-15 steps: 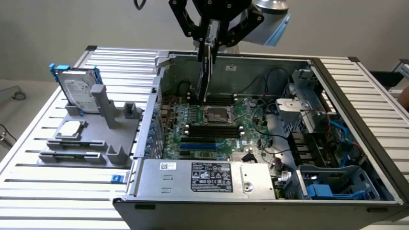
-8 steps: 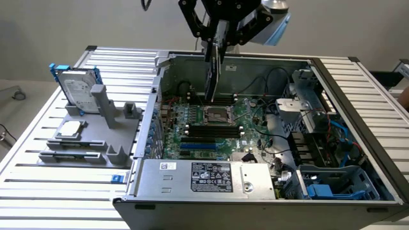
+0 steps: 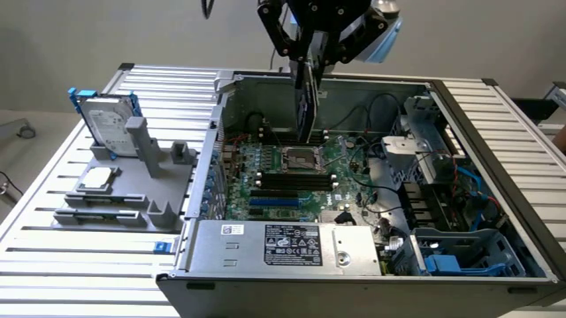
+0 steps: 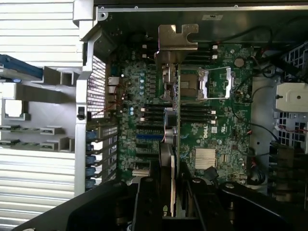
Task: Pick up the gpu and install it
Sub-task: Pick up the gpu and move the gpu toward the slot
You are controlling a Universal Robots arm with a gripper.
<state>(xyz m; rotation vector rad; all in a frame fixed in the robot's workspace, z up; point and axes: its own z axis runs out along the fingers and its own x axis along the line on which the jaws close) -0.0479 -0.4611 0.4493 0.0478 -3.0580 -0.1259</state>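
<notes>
Now, gpu (image 3: 308, 109) edge-down in tight clasp of gripper (image 3: 314, 56), above the motherboard (image 3: 340, 156).

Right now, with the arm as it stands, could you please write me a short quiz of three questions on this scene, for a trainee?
1. True or false: the pincer grips the gpu on edge over the motherboard in the open case.
2. Where does the hard drive stand?
A) in the grey holder on the exterior view's left of the case
B) inside the case
C) on the floor
3. Fill in: the frame around the hard drive is ___ in colour.

Key: 1 true; 2 A; 3 blue.
</notes>
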